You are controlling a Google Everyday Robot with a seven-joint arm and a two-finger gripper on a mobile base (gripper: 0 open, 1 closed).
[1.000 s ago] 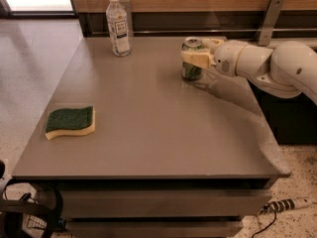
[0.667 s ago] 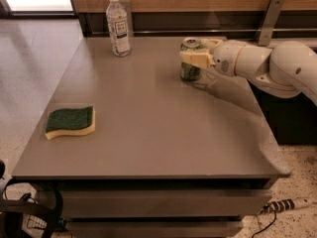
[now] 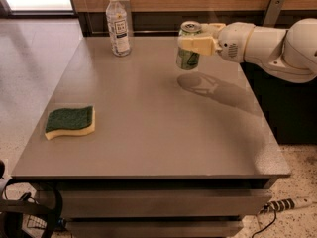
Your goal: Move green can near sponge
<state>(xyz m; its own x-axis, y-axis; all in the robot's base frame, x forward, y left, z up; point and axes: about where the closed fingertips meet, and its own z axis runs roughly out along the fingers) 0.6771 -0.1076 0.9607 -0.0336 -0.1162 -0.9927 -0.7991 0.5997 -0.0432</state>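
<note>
The green can [image 3: 187,57], olive-green with a silver top, hangs upright in the air above the back right part of the grey table [image 3: 163,133]. My gripper [image 3: 194,37] reaches in from the right and is shut on the can's upper half. The can's shadow falls on the table just below and to the right. The sponge [image 3: 70,122], dark green on pale yellow foam, lies flat near the table's front left corner, far from the can.
A clear plastic bottle [image 3: 118,25] with a white cap stands at the back left of the table. A dark wall panel runs behind the table. A power strip [image 3: 285,206] and cables lie on the floor at the lower right.
The gripper has lifted the can off the table and moved it slightly left; before, the can stood on the table inside the gripper.
</note>
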